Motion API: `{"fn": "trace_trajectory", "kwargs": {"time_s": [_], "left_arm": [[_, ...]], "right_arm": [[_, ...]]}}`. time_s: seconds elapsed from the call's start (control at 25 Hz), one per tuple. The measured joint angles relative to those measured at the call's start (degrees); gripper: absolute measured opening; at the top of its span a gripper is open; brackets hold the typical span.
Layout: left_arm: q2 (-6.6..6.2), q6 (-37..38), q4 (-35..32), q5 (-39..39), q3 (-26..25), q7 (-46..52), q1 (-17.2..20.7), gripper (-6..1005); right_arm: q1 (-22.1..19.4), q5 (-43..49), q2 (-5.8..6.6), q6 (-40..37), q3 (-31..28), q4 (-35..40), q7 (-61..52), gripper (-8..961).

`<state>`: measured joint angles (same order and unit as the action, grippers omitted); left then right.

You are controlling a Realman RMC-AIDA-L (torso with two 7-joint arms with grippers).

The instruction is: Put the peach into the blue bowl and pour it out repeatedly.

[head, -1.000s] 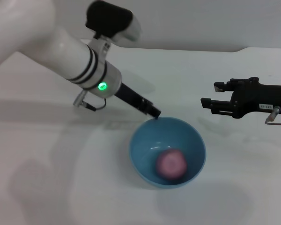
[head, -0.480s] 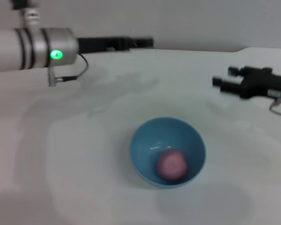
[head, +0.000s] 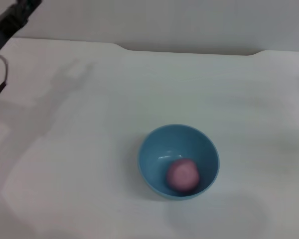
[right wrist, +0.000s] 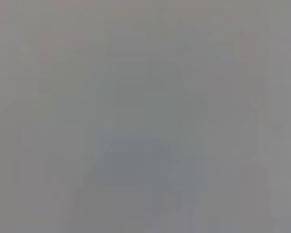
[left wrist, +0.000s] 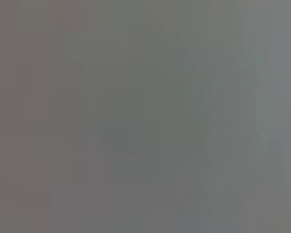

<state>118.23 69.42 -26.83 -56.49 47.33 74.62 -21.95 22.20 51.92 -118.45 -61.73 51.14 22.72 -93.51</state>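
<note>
The blue bowl (head: 178, 160) stands upright on the white table, a little right of the middle in the head view. The pink peach (head: 182, 175) rests inside it, toward the near right of the bowl's bottom. Nothing touches either one. My left gripper (head: 14, 20) is a dark blurred shape at the far top-left corner, well away from the bowl and partly cut off by the picture's edge. My right gripper is out of the head view. Both wrist views are a plain grey blur with no object in them.
The white table (head: 89, 149) spreads around the bowl, and its far edge (head: 189, 51) meets a grey wall. A thin cable (head: 1, 79) hangs from my left arm at the left edge.
Both arms have pulled away from the bowl: the left swung up and off to the far top left, the right left the picture on the right. Bowl and peach have not moved.
</note>
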Motion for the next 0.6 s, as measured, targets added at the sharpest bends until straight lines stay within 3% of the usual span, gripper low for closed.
{"fn": "trace_trajectory", "kwargs": {"time_s": [0.2,0.44,0.6], "left_arm": [[0.30,-4.5,7.4,4.1,-0.4,-30.9,0.5,720],[0.63,-4.4,18.8,14.3,-0.5,-62.2,-1.4,720],[0.74,-3.2,23.7,18.6,-1.4,-69.8,-2.4,719]], "right_arm": [[-1.1,-8.7,-0.69,-7.1,-3.6,-7.7,20.5,648],[4.1,-24.8,-1.38,-15.0,-6.1,-27.4,71.7,645],[5.7,-28.8,-1.31,-17.5,-8.6,-33.4,87.2,642]]}}
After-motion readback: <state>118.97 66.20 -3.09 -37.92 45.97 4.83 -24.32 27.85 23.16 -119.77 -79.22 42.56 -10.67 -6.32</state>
